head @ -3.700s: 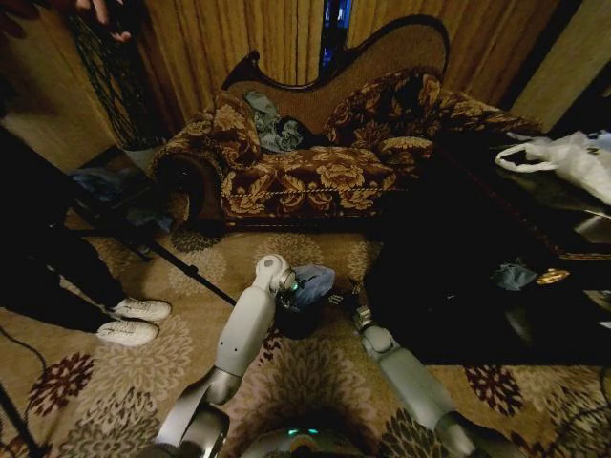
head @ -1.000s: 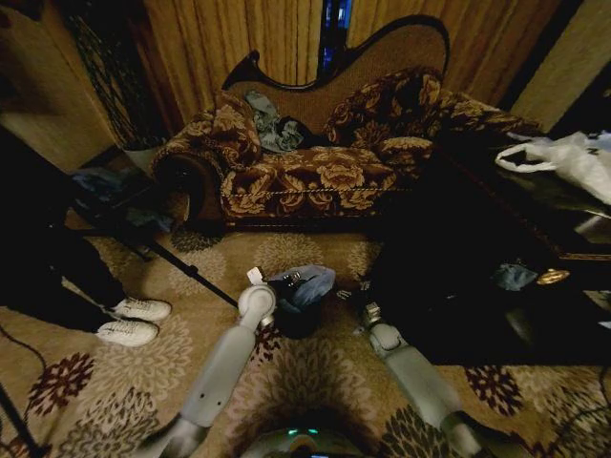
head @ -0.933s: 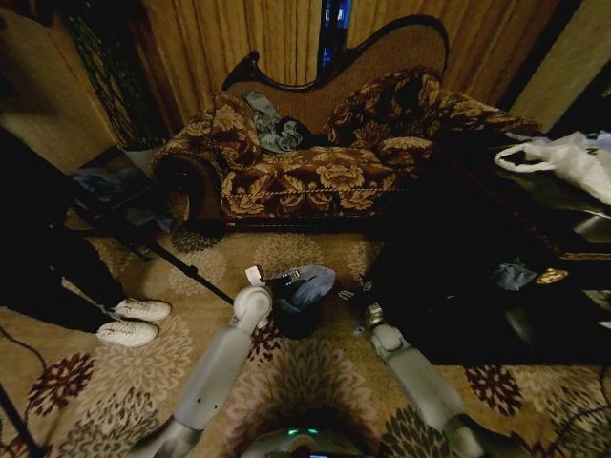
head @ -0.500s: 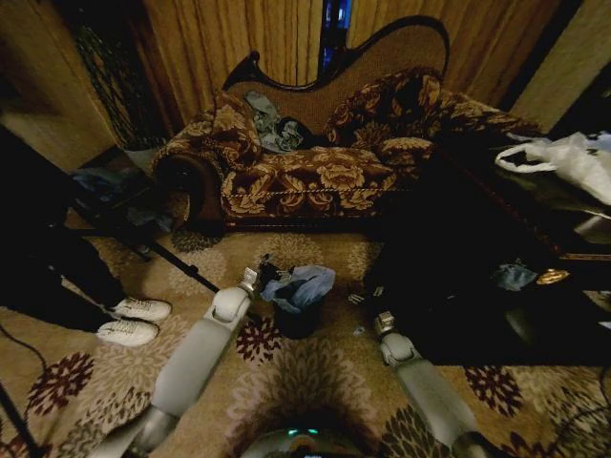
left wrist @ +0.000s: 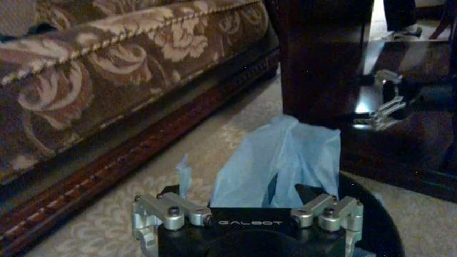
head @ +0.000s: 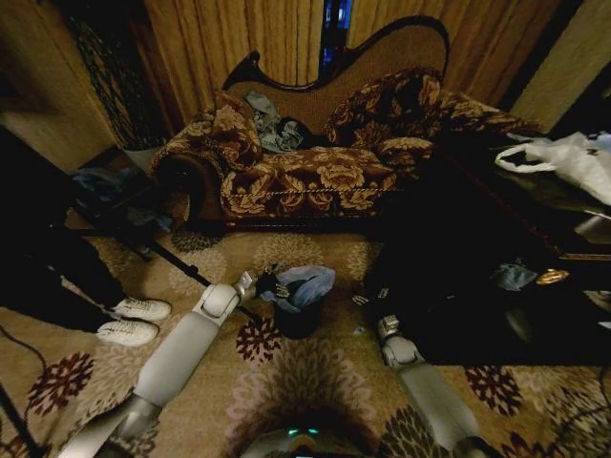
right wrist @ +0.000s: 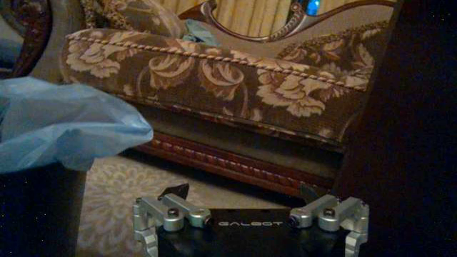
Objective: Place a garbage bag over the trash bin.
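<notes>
The small black trash bin (head: pixel 298 321) stands on the patterned carpet in front of me. The light blue garbage bag (head: pixel 305 283) sits bunched in its mouth and rises above the rim in wrinkled folds. My left gripper (head: pixel 270 284) is at the bin's left rim. In the left wrist view the left gripper (left wrist: pixel 243 193) is open, with the garbage bag (left wrist: pixel 286 160) standing up between its spread fingers over the trash bin (left wrist: pixel 375 214). My right gripper (head: pixel 368 298) hangs right of the bin, apart from it. In its own view the right gripper (right wrist: pixel 243 193) is open on nothing, with the bag (right wrist: pixel 57 128) off to one side.
A floral sofa (head: pixel 305 172) stands beyond the bin. A dark wooden table (head: pixel 477 277) fills the right side, with a white plastic bag (head: pixel 573 157) on it. A person's white sneakers (head: pixel 134 320) rest at the left. A black pole (head: pixel 181 267) slants across the carpet.
My left arm has swung out to the left, and its gripper has gone from over the bin to its left rim. The right arm has drawn back a little toward me.
</notes>
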